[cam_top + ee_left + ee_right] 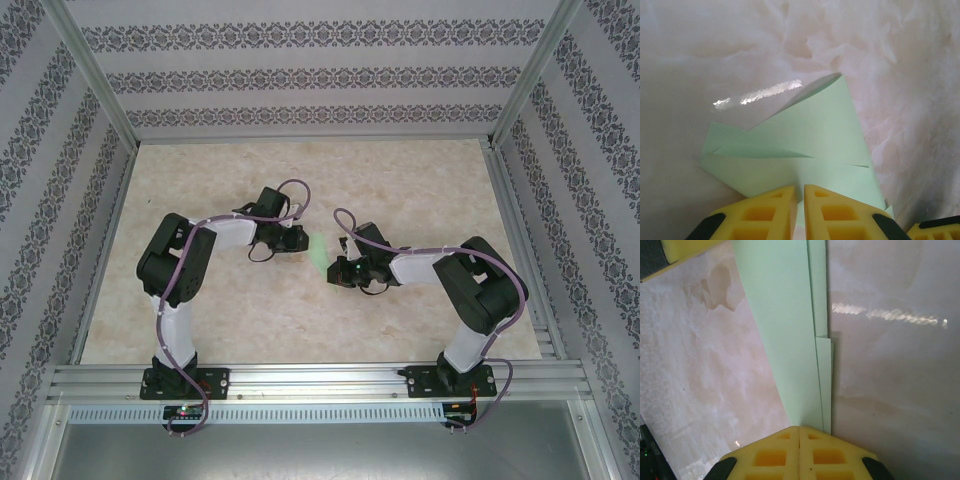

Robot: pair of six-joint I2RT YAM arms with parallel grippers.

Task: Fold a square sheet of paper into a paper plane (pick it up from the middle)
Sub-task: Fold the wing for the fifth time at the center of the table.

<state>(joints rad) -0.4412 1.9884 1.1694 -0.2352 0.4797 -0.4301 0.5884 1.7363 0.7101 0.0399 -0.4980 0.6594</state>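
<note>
The pale green square sheet of paper (318,247) lies mid-table between both arms, folded into a long pointed paper plane shape. In the left wrist view its layered wide end (815,135) fans out ahead, and a raised centre crease runs into the narrow slit between the yellow fingers of my left gripper (800,192), which is partly open. In the right wrist view the paper (785,315) narrows to a point that ends under the tips of my right gripper (799,430). That gripper's jaws are pressed together. From above, the left gripper (303,240) and right gripper (337,264) flank the paper.
The pale marbled tabletop (420,190) is ringed by aluminium rails and patterned walls. A finger of the right gripper (935,230) shows at the left wrist view's lower right corner. A finger of the left gripper (685,247) shows at the right wrist view's top left.
</note>
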